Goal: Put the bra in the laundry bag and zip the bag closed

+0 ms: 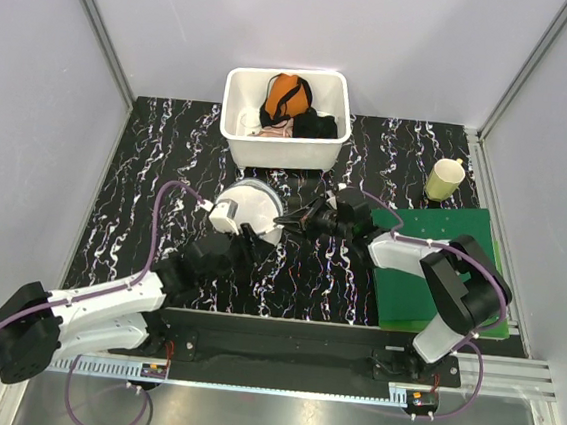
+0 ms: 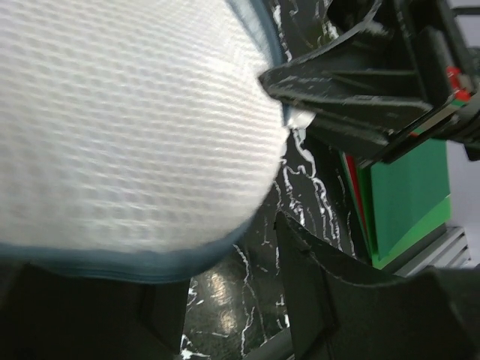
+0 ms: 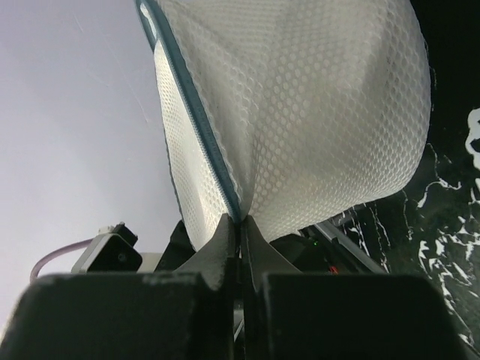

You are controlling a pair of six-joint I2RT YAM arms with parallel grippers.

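The laundry bag, a round white mesh case with blue-grey trim, stands on edge on the black marbled table, just in front of the tub. It takes up a large part of the left wrist view and the right wrist view. My right gripper is shut on the bag's zipper seam at its right edge; it also shows in the left wrist view. My left gripper sits low at the bag's near side with jaws apart; the bag's rim hangs over its left finger. The bra is hidden.
A white plastic tub at the back holds an orange garment, a black garment and some pale fabric. A yellow-green cup stands at the right. A green mat lies under the right arm.
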